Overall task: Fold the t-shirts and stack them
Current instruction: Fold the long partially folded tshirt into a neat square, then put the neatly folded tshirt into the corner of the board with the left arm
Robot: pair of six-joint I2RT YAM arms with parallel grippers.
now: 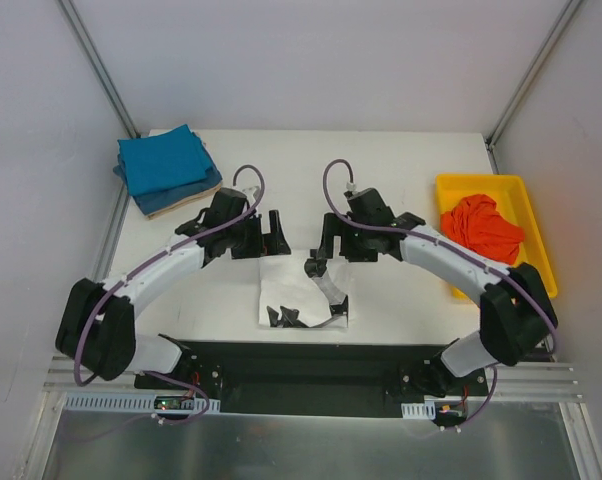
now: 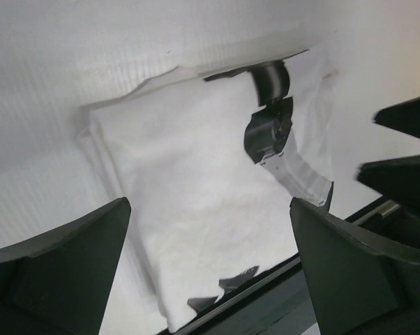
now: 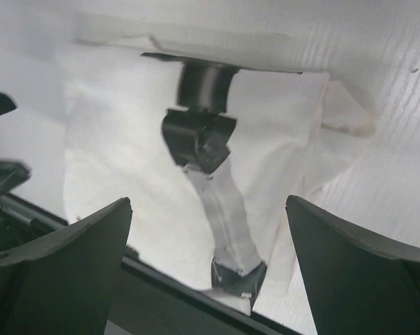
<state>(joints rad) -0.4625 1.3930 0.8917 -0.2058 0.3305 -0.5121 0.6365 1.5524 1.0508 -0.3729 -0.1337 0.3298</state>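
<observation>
A white t-shirt with black print [image 1: 296, 292] lies partly folded at the table's near middle; it also shows in the left wrist view [image 2: 196, 195] and the right wrist view [image 3: 126, 153]. Folded teal-blue shirts [image 1: 164, 160] lie stacked on a tan one [image 1: 186, 203] at the far left. An orange-red shirt [image 1: 481, 228] lies crumpled in the yellow tray [image 1: 536, 230]. My left gripper [image 1: 271, 238] is open and empty above the white shirt's far edge. My right gripper [image 1: 326, 250] is open and empty over the shirt's right part.
The table's black front edge [image 1: 311, 352] runs just below the white shirt. White walls and metal posts close in the table at the back and sides.
</observation>
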